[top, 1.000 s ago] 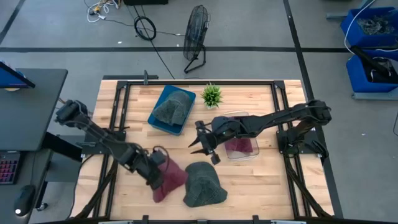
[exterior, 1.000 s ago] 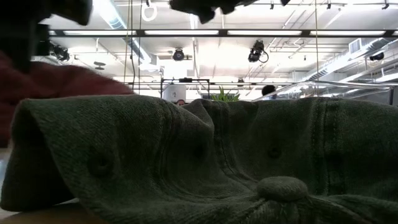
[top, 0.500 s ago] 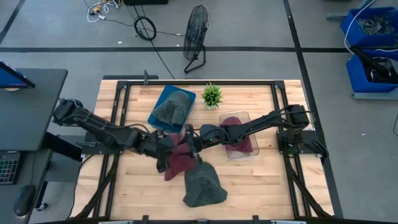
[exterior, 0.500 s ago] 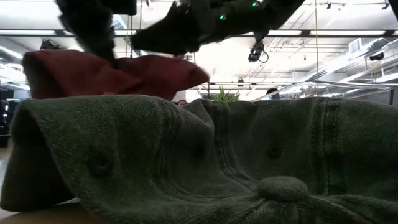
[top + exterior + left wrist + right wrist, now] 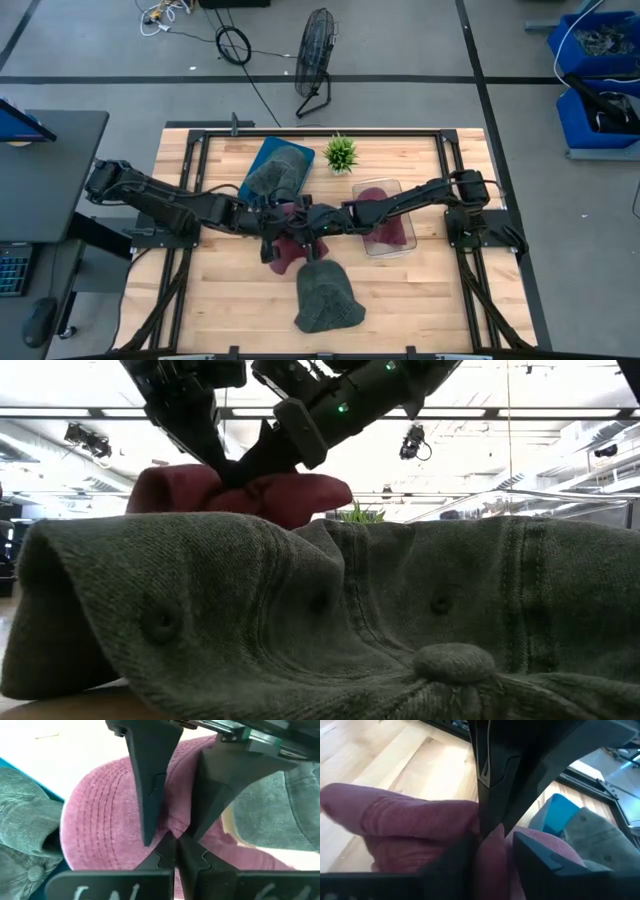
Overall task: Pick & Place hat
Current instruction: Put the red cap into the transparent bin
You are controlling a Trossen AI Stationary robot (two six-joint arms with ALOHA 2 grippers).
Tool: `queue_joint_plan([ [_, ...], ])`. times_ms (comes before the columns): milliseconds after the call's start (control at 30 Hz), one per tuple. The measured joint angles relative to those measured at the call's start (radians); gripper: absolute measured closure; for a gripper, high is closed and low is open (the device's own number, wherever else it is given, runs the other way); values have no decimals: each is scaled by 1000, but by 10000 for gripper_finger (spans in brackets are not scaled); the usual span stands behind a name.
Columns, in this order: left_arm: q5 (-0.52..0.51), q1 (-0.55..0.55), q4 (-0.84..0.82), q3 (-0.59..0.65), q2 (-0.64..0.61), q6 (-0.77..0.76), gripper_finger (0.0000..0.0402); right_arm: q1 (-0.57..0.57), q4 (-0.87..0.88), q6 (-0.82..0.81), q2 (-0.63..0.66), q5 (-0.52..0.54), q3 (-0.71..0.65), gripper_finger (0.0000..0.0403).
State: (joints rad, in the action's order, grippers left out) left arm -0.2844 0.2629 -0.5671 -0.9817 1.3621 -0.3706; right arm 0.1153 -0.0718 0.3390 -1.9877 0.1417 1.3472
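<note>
On wooden table (image 5: 420, 290): green hat (image 5: 325, 297); fan (image 5: 314, 60) on grey floor.

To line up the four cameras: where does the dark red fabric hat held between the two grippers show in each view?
High view: dark red fabric hat, table centre, between both arms.
Low view, upper middle, above the grey-green cap.
Left wrist view, centre.
Right wrist view, centre-left.
Shared landmark: blue tray.

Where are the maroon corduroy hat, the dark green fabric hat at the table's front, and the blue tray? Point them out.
maroon corduroy hat (image 5: 100, 820), left wrist view, on its ribbed crown.
dark green fabric hat (image 5: 325, 295), high view, middle of its crown.
blue tray (image 5: 264, 153), high view, on its bare back rim.
</note>
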Motion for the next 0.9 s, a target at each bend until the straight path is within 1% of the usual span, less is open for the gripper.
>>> queue_joint_plan([
  [233,3,2,-9,0,1,-11,395,0,35,-13,8,3,0,333],
  [400,-3,1,-13,0,1,-11,394,1,35,-8,8,43,-1,384],
  [567,-3,1,-11,0,1,-11,394,2,38,-16,13,50,-2,388],
  [633,-2,1,-7,0,1,-11,387,2,50,-36,20,51,-3,387],
  [733,19,4,-22,-1,-4,-17,363,2,95,-73,26,74,-10,385],
  [900,17,4,-21,-1,-3,-63,306,4,122,-82,31,98,-8,385],
])
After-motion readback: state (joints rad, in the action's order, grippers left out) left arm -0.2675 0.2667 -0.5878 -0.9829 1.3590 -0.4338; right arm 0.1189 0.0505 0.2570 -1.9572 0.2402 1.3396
